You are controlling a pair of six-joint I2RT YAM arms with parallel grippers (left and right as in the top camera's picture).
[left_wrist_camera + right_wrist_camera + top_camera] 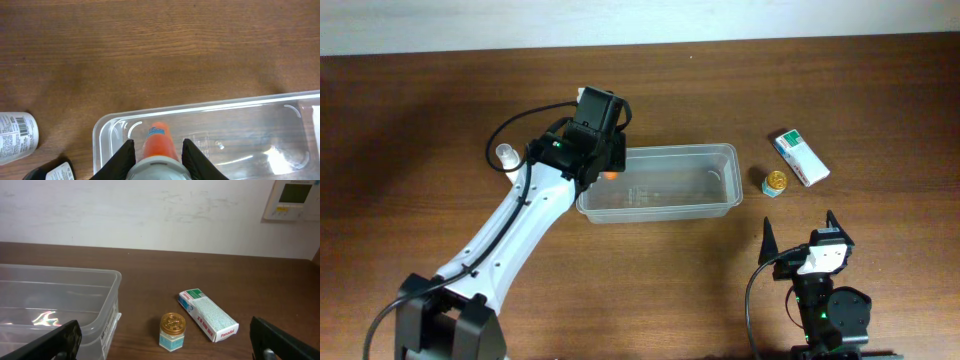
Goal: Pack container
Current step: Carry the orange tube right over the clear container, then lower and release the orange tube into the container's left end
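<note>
The white-and-green box (207, 315) reads "Panadol"; the white bottle (16, 136) carries a barcode

The container (665, 212) is a clear plastic tub (rectangular, rounded corners, a rim all round), standing upright and open-topped at the middle of the overhead frame, long side running left to right.

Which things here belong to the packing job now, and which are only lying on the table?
In the job: container, orange bottle held by left pincer.
Lying about, maybe packed later: gold-lidded jar, white-and-green box, white bottle.
</note>
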